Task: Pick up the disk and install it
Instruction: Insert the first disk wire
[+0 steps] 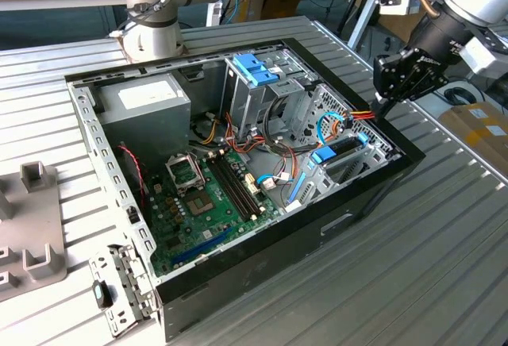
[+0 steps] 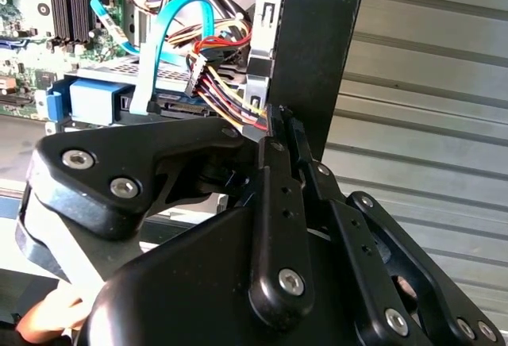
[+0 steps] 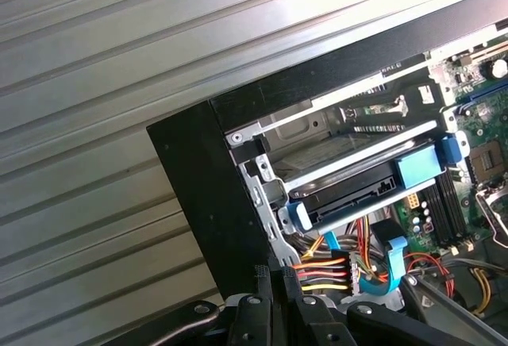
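While the disk (image 3: 357, 191) sits seated in its bay, the hand (image 1: 386, 106), fingers closed on some wires, hovers just beside it.

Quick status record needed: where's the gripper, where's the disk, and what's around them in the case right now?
gripper: at the case's corner on the exterior view's right, by the cable bundle
gripper load: some wires of that bundle
disk: lying in the drive bay, blue frame tabs at both ends
case: open, lying on the slatted table
power supply: grey box at the far corner
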`<state>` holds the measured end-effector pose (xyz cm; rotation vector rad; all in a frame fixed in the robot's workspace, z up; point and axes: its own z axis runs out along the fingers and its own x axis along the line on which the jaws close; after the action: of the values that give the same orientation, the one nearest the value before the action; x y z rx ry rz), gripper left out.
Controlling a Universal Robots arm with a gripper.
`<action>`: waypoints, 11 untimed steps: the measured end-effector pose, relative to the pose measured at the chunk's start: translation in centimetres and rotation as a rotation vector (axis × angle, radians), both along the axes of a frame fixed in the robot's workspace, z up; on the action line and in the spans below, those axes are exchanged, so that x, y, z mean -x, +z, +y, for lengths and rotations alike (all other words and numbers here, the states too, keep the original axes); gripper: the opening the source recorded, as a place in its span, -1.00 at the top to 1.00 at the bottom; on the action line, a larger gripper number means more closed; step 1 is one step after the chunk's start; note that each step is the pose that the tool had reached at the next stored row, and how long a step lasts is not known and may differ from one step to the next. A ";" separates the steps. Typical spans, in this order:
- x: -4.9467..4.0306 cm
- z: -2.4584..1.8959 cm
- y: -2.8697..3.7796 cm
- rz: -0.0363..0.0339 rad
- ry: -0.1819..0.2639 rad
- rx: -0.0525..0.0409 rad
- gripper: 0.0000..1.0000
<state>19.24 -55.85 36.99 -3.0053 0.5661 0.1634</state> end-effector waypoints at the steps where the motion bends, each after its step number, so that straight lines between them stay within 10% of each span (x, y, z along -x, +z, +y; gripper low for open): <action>1: 0.05 0.00 0.00 0.0000 0.000 0.0000 0.66; 11: 0.35 0.00 0.01 -0.0001 0.000 0.0001 0.66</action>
<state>18.89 -55.85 37.00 -3.0054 0.5660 0.1633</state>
